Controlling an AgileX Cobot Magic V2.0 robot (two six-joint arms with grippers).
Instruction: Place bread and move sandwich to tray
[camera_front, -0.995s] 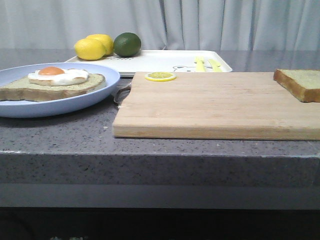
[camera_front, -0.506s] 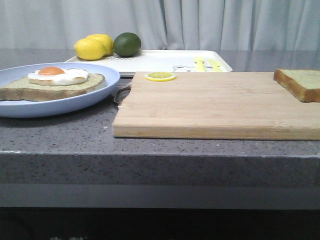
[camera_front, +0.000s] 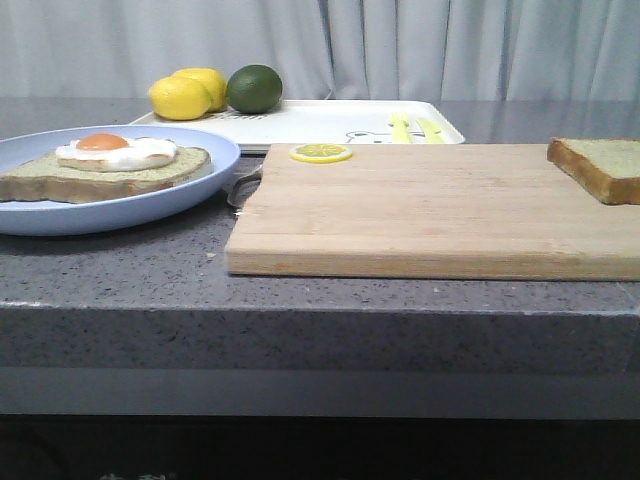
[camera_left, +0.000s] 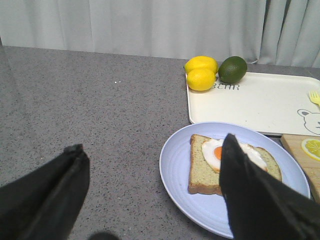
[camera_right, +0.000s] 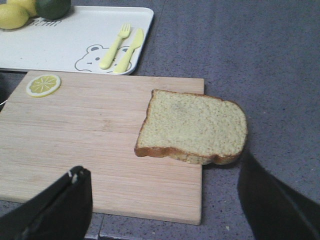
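Nothing moved since earlier; bread cut off; both pincers spread.

The light is soft and even, a bit gray and cool. Nothing is very bright and nothing is very dark, except the black strip under the tabletop in the front view. Shadows are faint: a thin dark one sits under the bread where it hangs past the cutting board. The tray looks pale but not glaring. The dark fingers of the left pincer and right pincer are close to the cameras and look blurry. The front view is a little grainy.
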